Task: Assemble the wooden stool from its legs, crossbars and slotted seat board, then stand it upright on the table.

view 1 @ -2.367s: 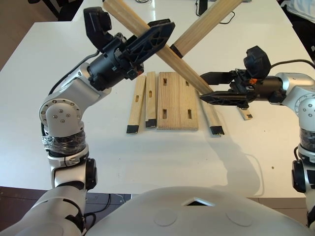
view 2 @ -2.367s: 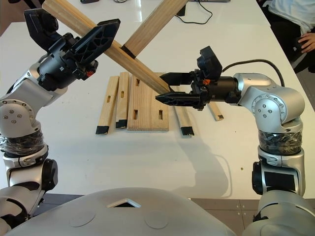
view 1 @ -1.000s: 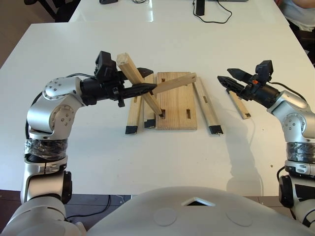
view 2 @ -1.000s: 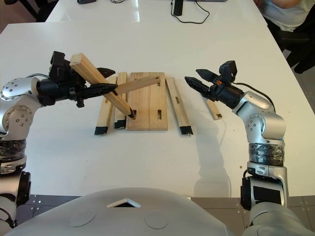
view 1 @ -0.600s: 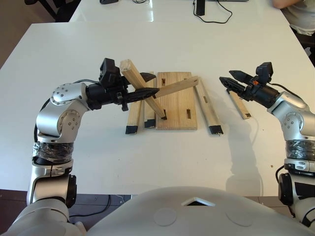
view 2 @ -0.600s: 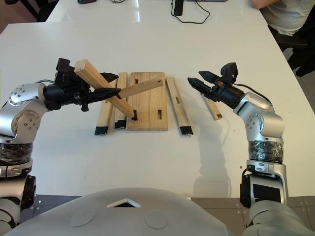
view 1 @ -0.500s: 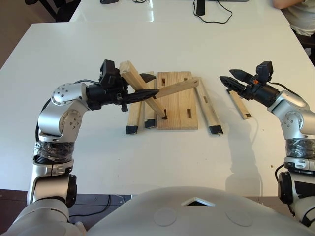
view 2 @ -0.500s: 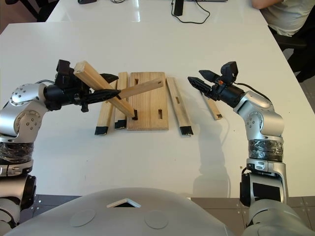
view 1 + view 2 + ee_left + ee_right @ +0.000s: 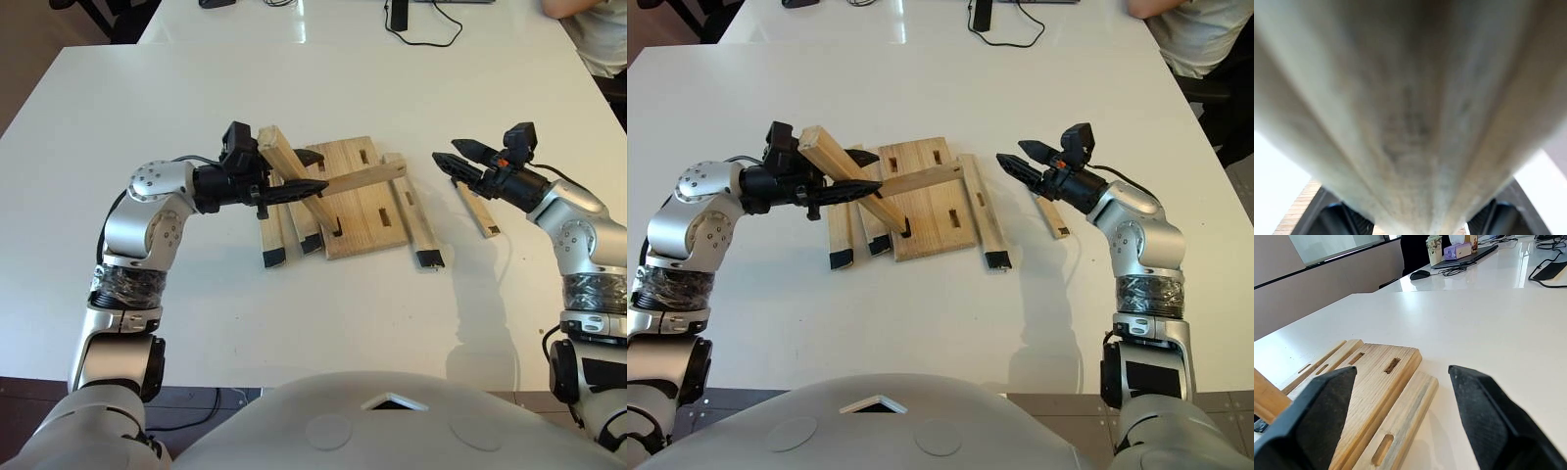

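Table: white table [image 9: 294, 78], wide and flat, carrying all the stool parts.
Seat board: pale rectangular wooden seat board [image 9: 353, 211] with several narrow slots lies flat near the middle of the table, turned a little askew.
Left gripper: black two-fingered left gripper [image 9: 312, 170] hangs above the board's left edge, its jaws pinching a square pale wooden leg [image 9: 320, 211].
Held leg: tilted steeply, its upper end toward the robot's left; its dark lower end meets the board at one of the slots, though how deep it sits cannot be told.
Crossbar: thinner pale wooden crossbar [image 9: 367, 177] juts sideways from the held leg and reaches over the board toward the right.
Loose parts, left: two pale wooden slats with dark ends [image 9: 272, 238] lie side by side against the board's left edge.
Loose parts, right: one longer dark-tipped wooden leg piece [image 9: 418, 223] lies just beside the board's right edge.
Right gripper: black right gripper [image 9: 448, 152] hovers above the table well right of the board, jaws spread and holding nothing.
Short bar: small pale wooden short bar [image 9: 483, 212] lies on the table beneath the right arm.
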Action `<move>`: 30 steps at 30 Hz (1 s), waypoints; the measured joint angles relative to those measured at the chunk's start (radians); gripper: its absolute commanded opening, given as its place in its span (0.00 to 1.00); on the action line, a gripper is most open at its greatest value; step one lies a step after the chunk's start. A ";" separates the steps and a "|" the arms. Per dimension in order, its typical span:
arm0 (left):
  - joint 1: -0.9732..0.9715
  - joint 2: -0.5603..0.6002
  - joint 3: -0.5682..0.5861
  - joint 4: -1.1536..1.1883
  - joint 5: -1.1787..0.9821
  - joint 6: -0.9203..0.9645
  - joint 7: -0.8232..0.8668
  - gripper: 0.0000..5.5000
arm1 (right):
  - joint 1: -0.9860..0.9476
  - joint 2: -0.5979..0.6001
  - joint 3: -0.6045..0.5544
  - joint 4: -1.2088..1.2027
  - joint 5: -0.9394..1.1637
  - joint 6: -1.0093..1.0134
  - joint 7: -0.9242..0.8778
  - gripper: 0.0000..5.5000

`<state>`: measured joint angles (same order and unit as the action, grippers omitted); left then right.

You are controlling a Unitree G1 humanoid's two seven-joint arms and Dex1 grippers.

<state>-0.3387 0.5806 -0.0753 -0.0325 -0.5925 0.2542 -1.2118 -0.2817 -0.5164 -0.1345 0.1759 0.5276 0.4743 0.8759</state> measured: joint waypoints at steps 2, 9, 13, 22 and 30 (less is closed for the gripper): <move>0.003 0.006 -0.015 -0.021 0.031 -0.021 0.006 0.37 | 0.015 0.008 0.011 -0.001 -0.002 -0.004 -0.003 0.63; 0.044 0.054 -0.074 -0.130 0.092 -0.057 0.022 0.37 | 0.093 0.072 0.020 -0.050 -0.018 -0.013 -0.066 0.63; 0.031 0.067 -0.090 -0.102 0.089 -0.093 -0.009 0.37 | 0.132 0.119 0.038 -0.082 -0.028 -0.028 -0.104 0.63; 0.014 0.067 -0.105 -0.020 0.081 -0.202 -0.026 0.45 | 0.149 0.129 0.030 -0.078 -0.028 -0.049 -0.150 0.63; 0.074 0.091 -0.100 0.048 0.272 -0.214 0.054 0.56 | 0.139 0.189 -0.038 -0.001 -0.035 -0.094 -0.245 0.63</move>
<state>-0.2648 0.6713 -0.1753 0.0157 -0.3202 0.0399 -1.1579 -0.1423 -0.3273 -0.1721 0.1746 0.4928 0.3800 0.6310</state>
